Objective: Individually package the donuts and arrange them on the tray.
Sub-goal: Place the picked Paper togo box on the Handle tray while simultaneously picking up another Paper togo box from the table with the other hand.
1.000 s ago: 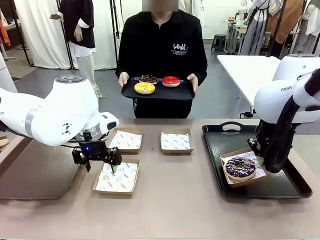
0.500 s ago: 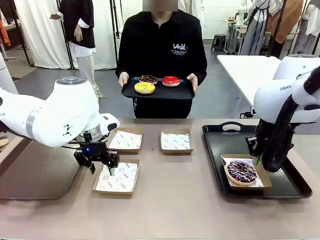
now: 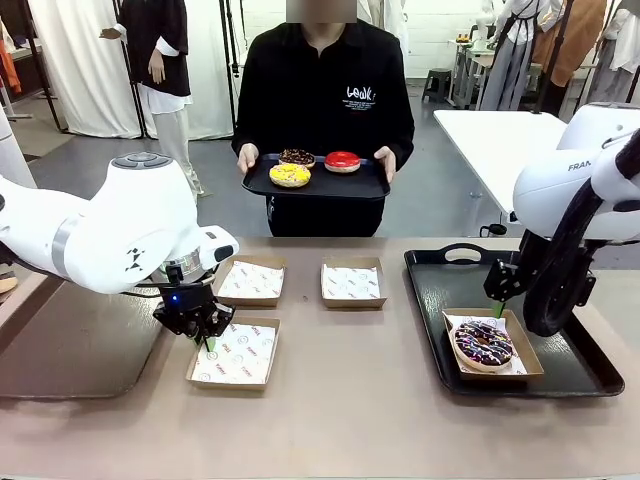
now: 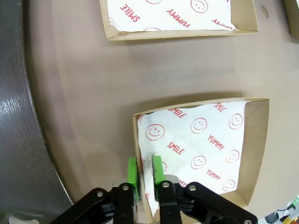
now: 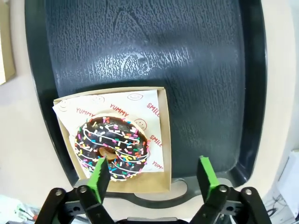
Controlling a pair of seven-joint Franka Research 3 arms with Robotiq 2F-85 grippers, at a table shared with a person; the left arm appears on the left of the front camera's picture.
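One empty box (image 4: pixel 201 140) near left, left gripper (image 4: pixel 145 172) narrow, pinching its edge. Middle, far: yellow donut (image 3: pixel 289 176), dark chocolate donut (image 3: pixel 296 157), red donut (image 3: pixel 342 162) on person's (image 3: pixel 320 90) held tray (image 3: pixel 370 187). Right: sprinkled donut (image 3: pixel 482 342) boxed on black tray (image 3: pixel 440 290) on desk (image 3: pixel 350 400), right gripper (image 5: pixel 153 173) wide above it.

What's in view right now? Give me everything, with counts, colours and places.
yellow donut, dark chocolate donut, red donut: one each, on the held tray
sprinkled donut: one, chocolate, in the filled box
held tray: one, black, at the table's far side
table trays: two, dark, table's right and left sides
filled box: one, brown, on the right table tray
empty boxes: three, brown, paper-lined; two far, near box
left gripper: shut on the near box's wall
right gripper: open, above the filled box
person's hands: two, holding the held tray
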